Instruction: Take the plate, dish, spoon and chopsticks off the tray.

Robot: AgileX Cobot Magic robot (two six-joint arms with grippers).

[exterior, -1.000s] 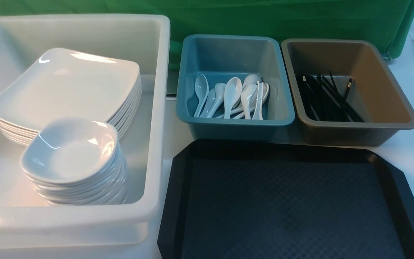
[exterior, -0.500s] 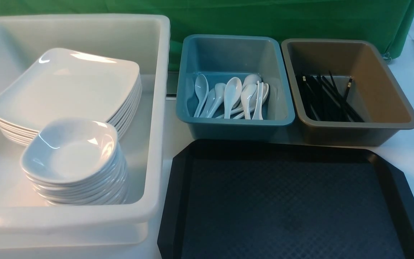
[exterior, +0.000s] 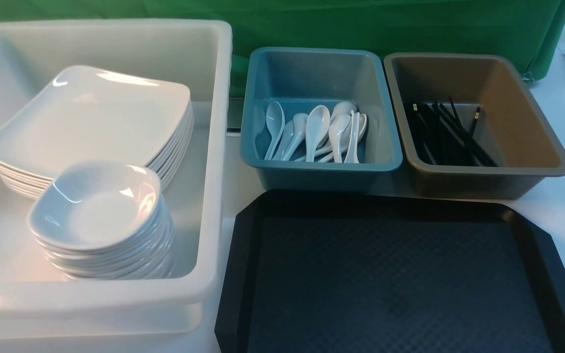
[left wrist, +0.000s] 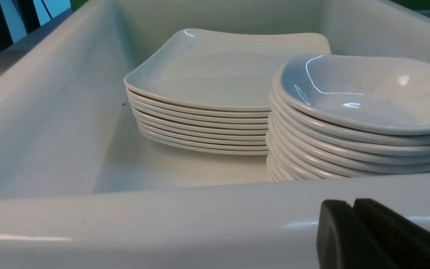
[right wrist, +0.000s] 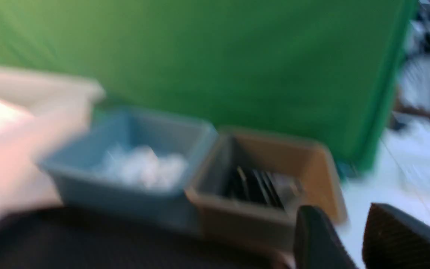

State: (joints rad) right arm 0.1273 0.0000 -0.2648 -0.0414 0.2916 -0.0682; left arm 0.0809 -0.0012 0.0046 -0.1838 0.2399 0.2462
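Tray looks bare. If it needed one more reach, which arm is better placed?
Right, probably. The right hand hangs open with the tray just ahead of it, while the left hand sits shut at the near rim of the white tub, off to the tray's side.

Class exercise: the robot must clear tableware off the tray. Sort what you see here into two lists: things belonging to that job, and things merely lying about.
Belonging to the job:
- black tray, its floor bare
- stacked square plates
- stacked small dishes
- spoons in the blue bin
- chopsticks in the brown bin
- white tub holding both stacks

Just lying about:
- green backdrop cloth
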